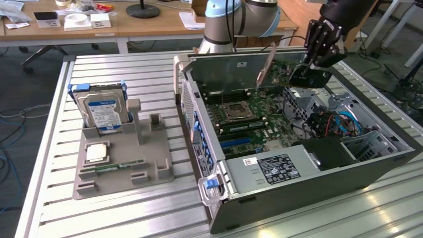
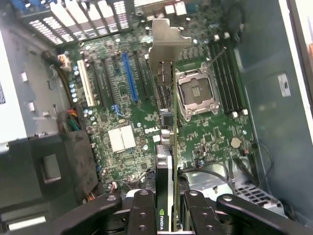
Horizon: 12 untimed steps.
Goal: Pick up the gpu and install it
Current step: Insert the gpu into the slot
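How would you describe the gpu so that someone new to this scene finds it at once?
Find the open computer case lying on the slatted metal table. Above its motherboard, the gripper holds the gpu in the air. Unlike the hard drive standing in the grey holder, it is a thin board with a metal end bracket.

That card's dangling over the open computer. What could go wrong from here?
1. The gpu is pinched at one end by the gripper; it might slip or tilt.
2. It hangs above the motherboard, near the open CPU socket; a drop could damage either.
3. Its bracket could snag the case.
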Each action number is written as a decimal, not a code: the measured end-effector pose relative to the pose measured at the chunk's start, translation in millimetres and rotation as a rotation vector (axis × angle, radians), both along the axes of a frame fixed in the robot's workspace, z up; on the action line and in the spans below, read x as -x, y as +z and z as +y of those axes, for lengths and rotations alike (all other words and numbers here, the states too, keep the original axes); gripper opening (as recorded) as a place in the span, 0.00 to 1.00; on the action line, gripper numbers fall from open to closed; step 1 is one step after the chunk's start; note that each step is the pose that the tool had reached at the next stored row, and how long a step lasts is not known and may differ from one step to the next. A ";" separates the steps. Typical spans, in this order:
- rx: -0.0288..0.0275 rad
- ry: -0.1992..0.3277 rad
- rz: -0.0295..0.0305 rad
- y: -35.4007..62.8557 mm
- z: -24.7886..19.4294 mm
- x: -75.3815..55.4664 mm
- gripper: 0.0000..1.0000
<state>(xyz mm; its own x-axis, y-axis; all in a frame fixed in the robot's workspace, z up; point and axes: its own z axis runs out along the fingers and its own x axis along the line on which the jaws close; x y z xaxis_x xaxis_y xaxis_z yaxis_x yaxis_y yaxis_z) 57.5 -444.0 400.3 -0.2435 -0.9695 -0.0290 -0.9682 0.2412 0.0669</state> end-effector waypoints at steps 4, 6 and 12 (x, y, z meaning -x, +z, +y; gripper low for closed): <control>0.0001 0.050 0.0000 -0.1 0.0 0.0 0.27; 0.0000 0.075 0.0000 -0.2 0.0 0.0 0.27; 0.0001 0.148 -0.0005 -0.2 0.0 0.0 0.27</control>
